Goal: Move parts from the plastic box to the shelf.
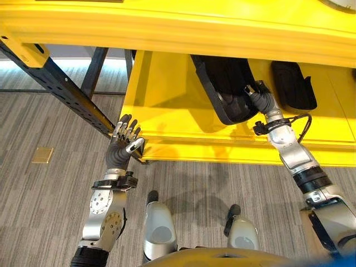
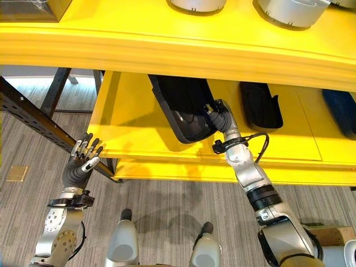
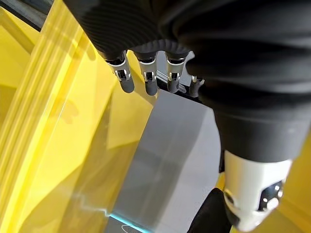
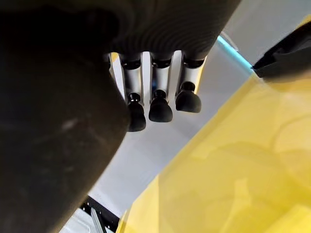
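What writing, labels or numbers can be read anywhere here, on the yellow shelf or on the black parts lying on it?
None. The yellow shelf is plain, and the two black parts show no lettering. The right hand is at the larger part, its fingers hidden; the left hand carries no marking.

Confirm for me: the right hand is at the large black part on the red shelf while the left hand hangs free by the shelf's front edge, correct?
Not quite: the shelf is yellow, not red, as the right eye view shows. The rest stands: the right hand is at the large black part, and the left hand hangs free by the front edge.
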